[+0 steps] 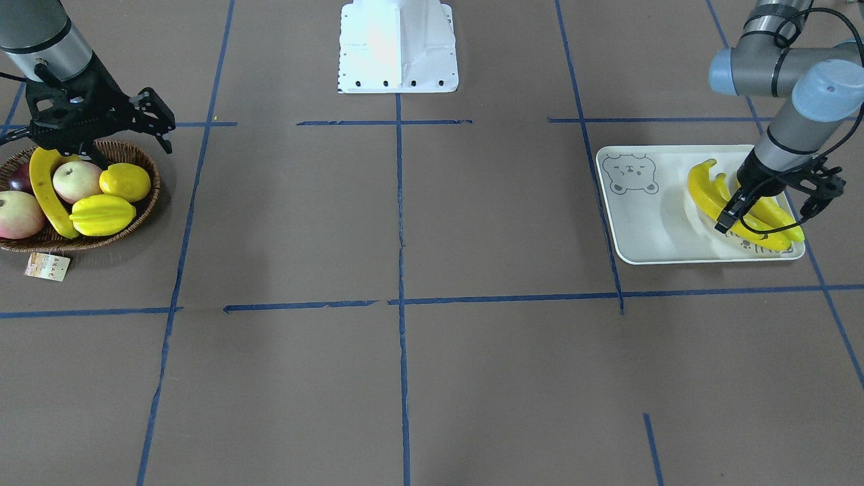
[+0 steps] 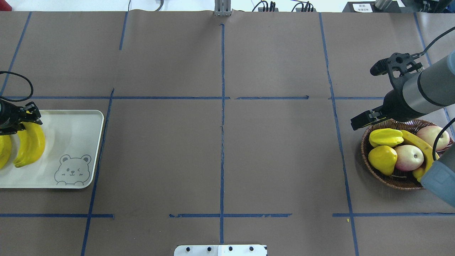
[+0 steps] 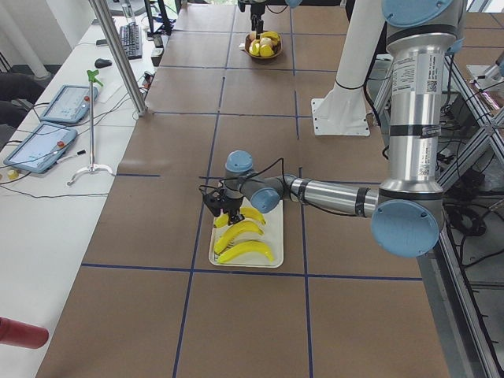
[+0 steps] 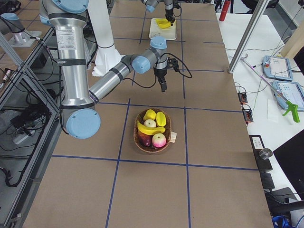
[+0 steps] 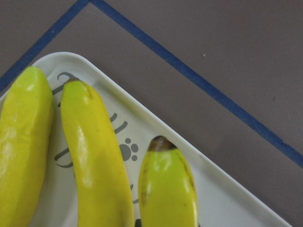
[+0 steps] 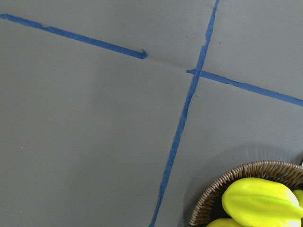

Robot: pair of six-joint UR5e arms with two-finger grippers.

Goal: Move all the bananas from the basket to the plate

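Note:
Three yellow bananas (image 1: pixel 709 196) lie side by side on the pale bear plate (image 1: pixel 648 229); they also show in the left wrist view (image 5: pixel 94 156). My left gripper (image 1: pixel 769 214) is open and low over them, its fingers still around one banana, just letting it go. One banana (image 1: pixel 47 196) lies in the wicker basket (image 1: pixel 145 209) among other fruit; it also shows in the overhead view (image 2: pixel 419 142). My right gripper (image 1: pixel 84 145) is open and empty, just above the basket's far rim.
The basket also holds a ridged starfruit (image 1: pixel 101 214), a lemon (image 1: pixel 125 181) and apples (image 1: pixel 75 181). A paper tag (image 1: pixel 47 266) hangs at its front. The robot's white base (image 1: pixel 398 47) stands at the middle back. Blue tape lines cross the brown table.

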